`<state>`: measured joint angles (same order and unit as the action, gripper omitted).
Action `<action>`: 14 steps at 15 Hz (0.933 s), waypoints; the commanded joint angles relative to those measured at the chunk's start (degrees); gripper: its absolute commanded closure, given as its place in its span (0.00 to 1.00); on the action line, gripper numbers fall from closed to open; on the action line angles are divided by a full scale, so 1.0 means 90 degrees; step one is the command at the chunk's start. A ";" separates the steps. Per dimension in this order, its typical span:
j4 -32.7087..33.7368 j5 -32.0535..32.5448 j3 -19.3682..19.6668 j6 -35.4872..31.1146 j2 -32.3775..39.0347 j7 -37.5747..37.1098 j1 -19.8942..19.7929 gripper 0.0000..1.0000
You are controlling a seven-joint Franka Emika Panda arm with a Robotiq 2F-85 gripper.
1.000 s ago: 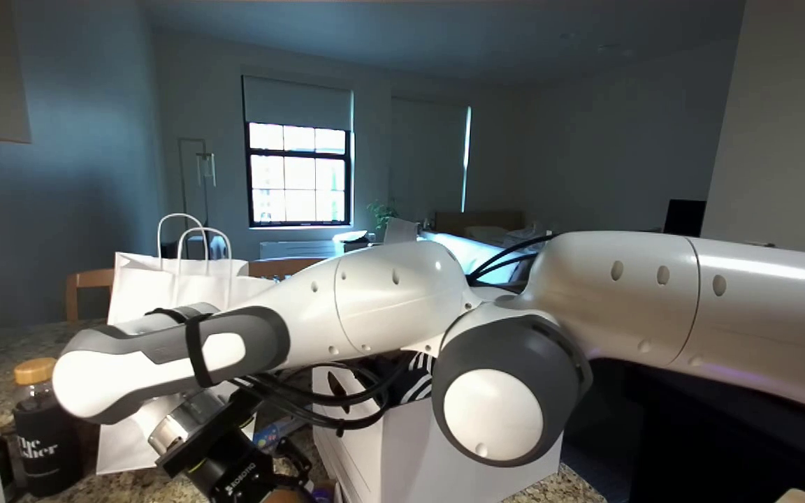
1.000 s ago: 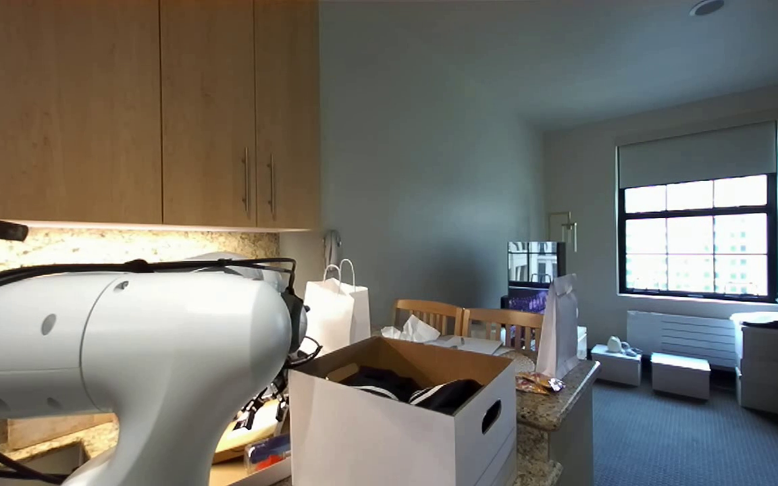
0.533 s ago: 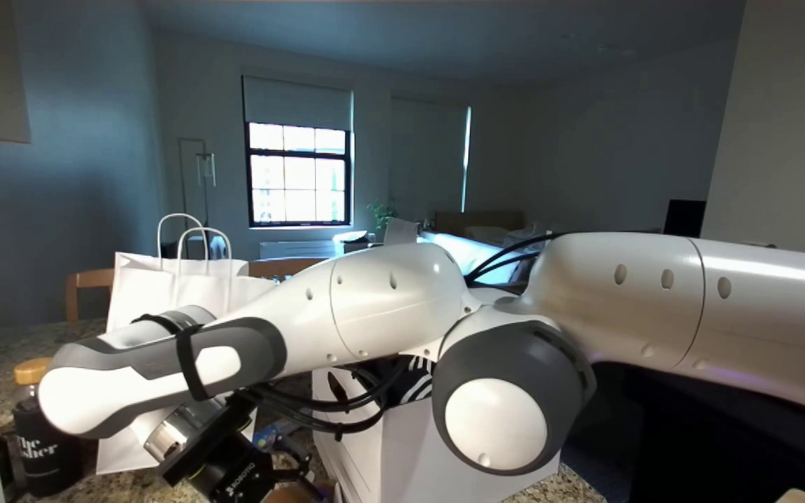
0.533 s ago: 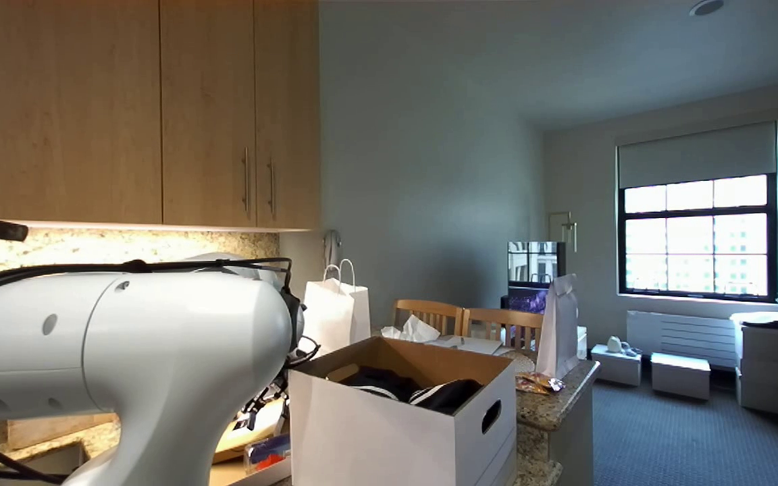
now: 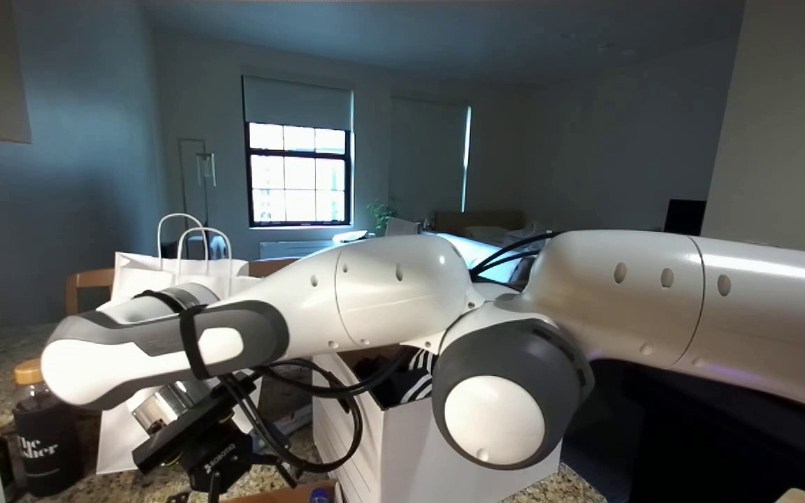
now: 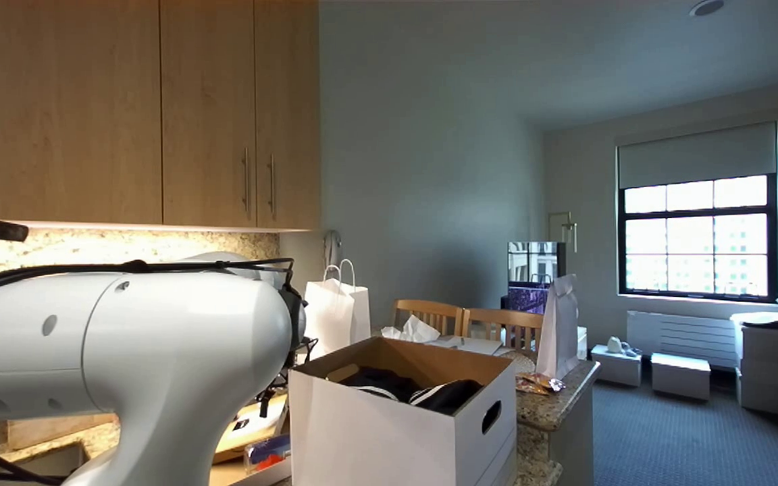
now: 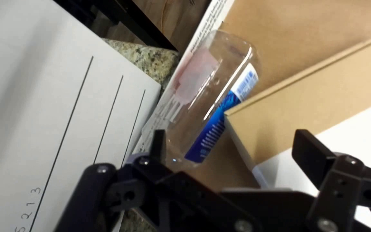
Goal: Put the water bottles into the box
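Observation:
A clear water bottle (image 7: 211, 96) with a blue label and a pinkish-red patch lies in a shallow brown cardboard tray (image 7: 301, 29) in the wrist view. Its blue and red parts show in an exterior view (image 6: 269, 451). The box (image 6: 375, 432) is white with brown inside and an oval hand hole; it stands beside the tray and holds dark, white-striped cloth. Its side also shows in an exterior view (image 5: 423, 454) and the wrist view (image 7: 37, 96). My gripper (image 7: 232, 149) is open and empty, with one fingertip over the bottle's near end. The arm mostly hides it in an exterior view (image 6: 271, 398).
A cardboard flap (image 7: 288, 125) overlaps the bottle's label side in the wrist view. A white paper bag (image 5: 140, 286) stands behind the wrist. A dark jar with a pale lid (image 5: 42, 440) stands left of the arm. Cables (image 5: 346, 412) hang beside the box.
My gripper has moved slightly left in an exterior view, tilting a little. More of the tray and a blue bottle end show there. The box and bottle have not visibly moved.

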<state>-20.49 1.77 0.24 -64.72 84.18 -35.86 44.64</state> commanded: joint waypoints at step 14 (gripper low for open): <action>-0.0087 -0.0305 -0.0358 -0.0334 -0.0202 -0.0963 -0.0140 0.00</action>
<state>-20.48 0.83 -1.61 -68.72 83.81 -43.73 43.19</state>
